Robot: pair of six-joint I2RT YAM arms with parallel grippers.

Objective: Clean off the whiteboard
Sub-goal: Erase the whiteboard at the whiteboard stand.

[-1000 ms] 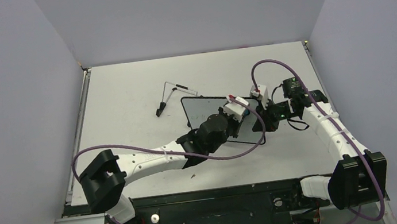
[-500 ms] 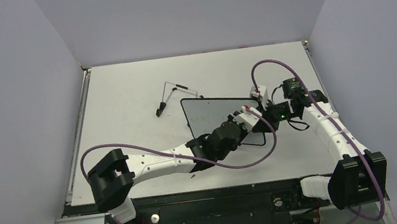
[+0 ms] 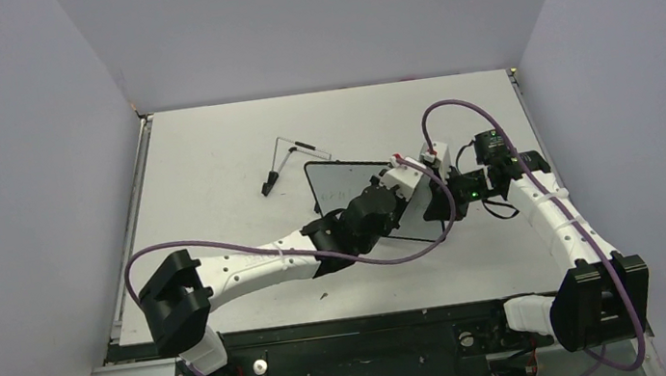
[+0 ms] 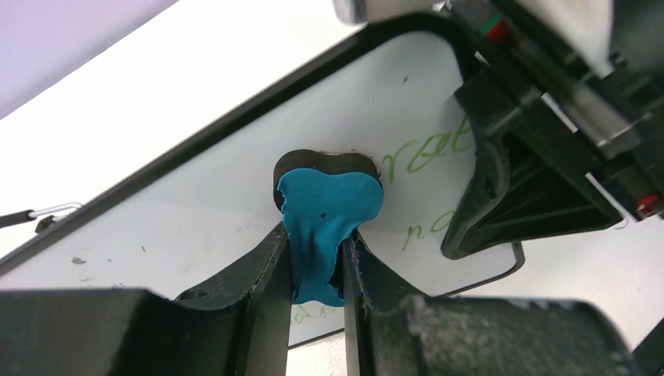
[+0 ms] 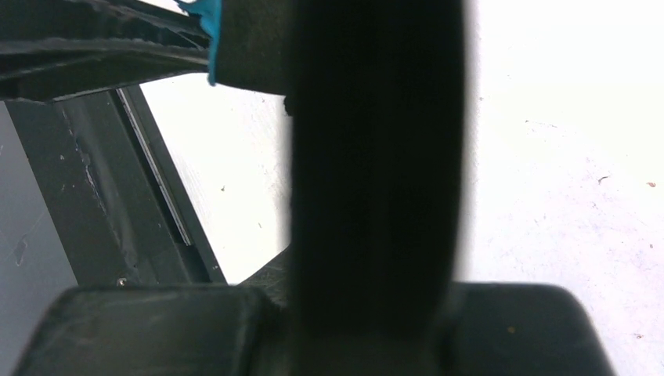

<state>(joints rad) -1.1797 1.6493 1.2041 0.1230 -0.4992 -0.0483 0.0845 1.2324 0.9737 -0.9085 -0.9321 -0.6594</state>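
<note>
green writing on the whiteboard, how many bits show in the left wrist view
3 on the whiteboard: one bit of writing right of the eraser, one below it, a faint one between the fingers of the left gripper. More may be hidden.

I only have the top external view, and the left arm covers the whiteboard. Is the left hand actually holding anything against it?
Observer: Yes. The left wrist view shows the left hand shut on a blue eraser, its dark pad against the whiteboard.
Operator: Any writing to clear?
Observer: Yes, green handwriting shows just right of the eraser.
Operator: And the right hand?
Observer: The right hand has one of its fingers lying on the board's right edge. I cannot tell whether it clamps.
</note>
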